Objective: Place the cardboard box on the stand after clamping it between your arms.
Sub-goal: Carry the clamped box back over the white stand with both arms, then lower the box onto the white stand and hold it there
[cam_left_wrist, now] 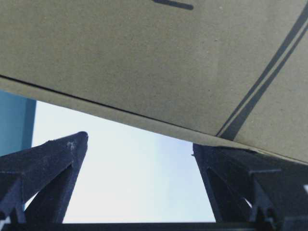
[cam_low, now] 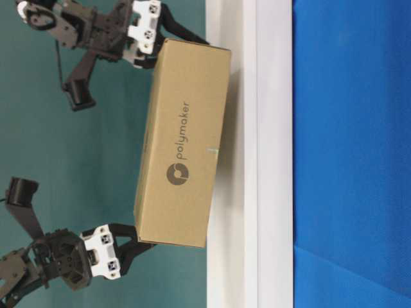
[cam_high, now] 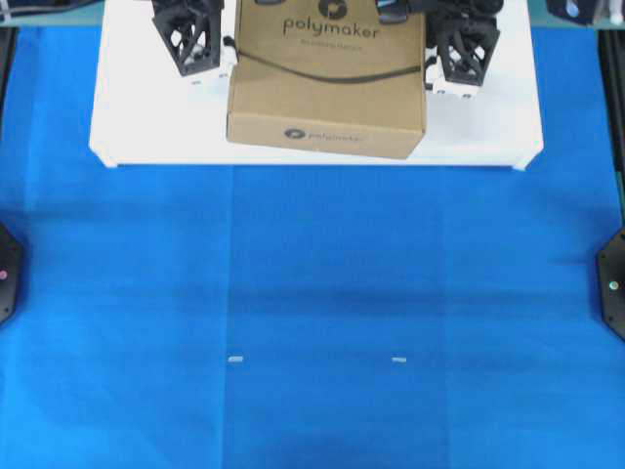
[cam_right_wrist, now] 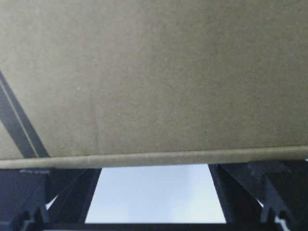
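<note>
The cardboard box [cam_high: 327, 83] sits over the white stand [cam_high: 146, 137], about midway along the stand's width and near its front edge. In the table-level view its lower face is off the stand's top, and the box is tilted, one end higher than the other.

The left gripper [cam_high: 193, 41] stands just beside the box's left side, and the right gripper [cam_high: 465, 51] just beside its right side. Both have their jaws spread fully wide and grasp nothing between them. The box is bracketed from outside, one gripper on each flank; both are pressing on the cardboard and holding it up. Both wrist views show the box wall filling the top of the picture, with the stand's white surface between the spread fingers.

As to handling, I judge the box stiff and flat-sided, with crisp edges that resist a squeeze without buckling. Its weight is unknown. The plain cardboard should offer fair friction against the latticed fingers, yet a clamp by side pressure alone can slip if the push eases or lands unevenly. The best hold is on the two opposite side walls, low and level with each other.

Count: one cardboard box, one stand, two grippers, and two small pale marks [cam_high: 234, 359] on the blue cloth [cam_high: 322, 313] well in front of the stand.
</note>
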